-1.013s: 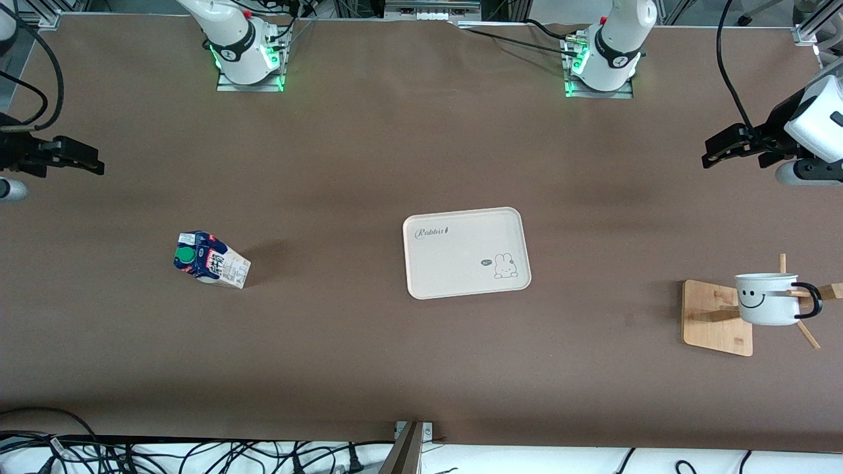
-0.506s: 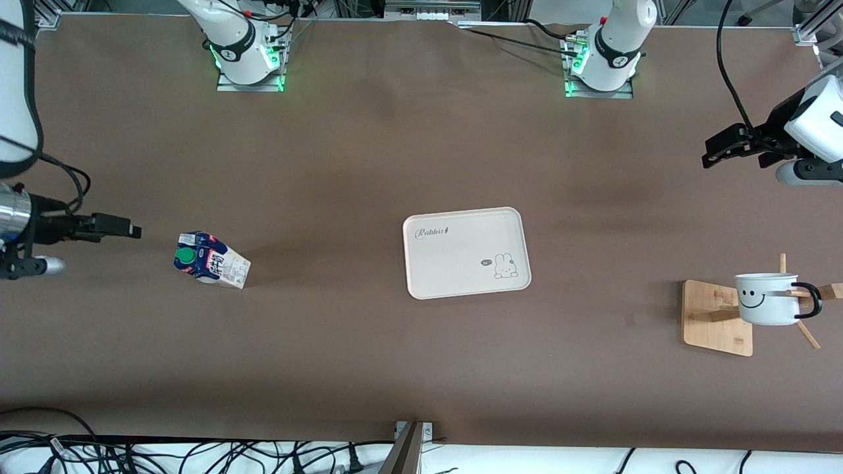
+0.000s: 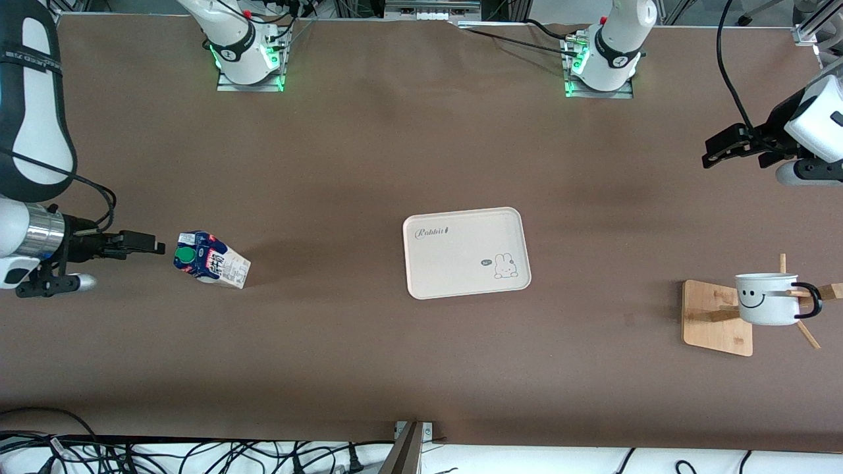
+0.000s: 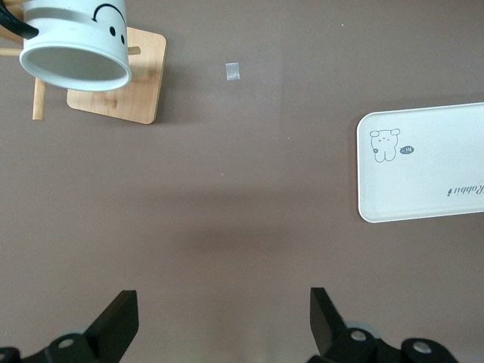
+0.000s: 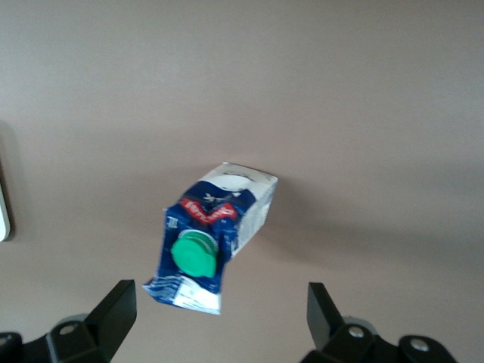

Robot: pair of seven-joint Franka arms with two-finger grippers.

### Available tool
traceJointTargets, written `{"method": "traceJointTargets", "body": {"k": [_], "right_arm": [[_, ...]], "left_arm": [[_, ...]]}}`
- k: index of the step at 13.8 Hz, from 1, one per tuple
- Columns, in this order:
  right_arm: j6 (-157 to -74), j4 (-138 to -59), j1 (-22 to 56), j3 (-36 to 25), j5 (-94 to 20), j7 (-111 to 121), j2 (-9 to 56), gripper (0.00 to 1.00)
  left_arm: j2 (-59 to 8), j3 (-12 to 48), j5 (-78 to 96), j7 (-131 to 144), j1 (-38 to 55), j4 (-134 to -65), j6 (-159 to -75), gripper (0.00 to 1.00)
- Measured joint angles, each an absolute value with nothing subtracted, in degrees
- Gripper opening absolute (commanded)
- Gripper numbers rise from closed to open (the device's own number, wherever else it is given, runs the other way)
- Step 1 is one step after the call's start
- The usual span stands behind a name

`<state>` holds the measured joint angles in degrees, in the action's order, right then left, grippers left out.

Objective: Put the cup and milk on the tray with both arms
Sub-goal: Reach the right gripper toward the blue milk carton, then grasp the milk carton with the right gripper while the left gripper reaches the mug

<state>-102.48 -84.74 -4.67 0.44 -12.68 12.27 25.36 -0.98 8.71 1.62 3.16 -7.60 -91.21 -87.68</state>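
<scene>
Brown table from the front: you see the milk (image 3: 211,259) near the right gripper (image 3: 148,243), the tray (image 3: 465,252) mid-table, the cup (image 3: 768,298) on a wooden rack (image 3: 716,317). Your left gripper (image 4: 223,325) is wide open, holding nothing. Your right gripper's fingers (image 5: 117,310) gape beside the milk, not touching

Tray (image 3: 465,253) mid-frame on counter (image 3: 369,158). Milk (image 3: 211,259) at frame's centre-left, toward right arm's end, well apart from tray. Rack base (image 3: 708,316) at frame's lower right, toward left arm's end; cup (image 3: 767,299) hung on rack. Right pincer (image 3: 148,245) open, just beside milk at frame's left edge. Left pincer (image 3: 714,150) open, upper right of frame, over bare counter, well above cup.
</scene>
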Motion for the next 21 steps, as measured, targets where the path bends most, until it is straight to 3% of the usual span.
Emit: {"method": "traceJointTargets", "body": {"k": [21], "right_arm": [[-104.25,-84.32,2.19,0.13,-3.25,-5.71,28.26,1.00]], "left_arm": [[-0.99,8.41,1.61,3.16,-7.78,-91.21,-86.96,1.00]]}}
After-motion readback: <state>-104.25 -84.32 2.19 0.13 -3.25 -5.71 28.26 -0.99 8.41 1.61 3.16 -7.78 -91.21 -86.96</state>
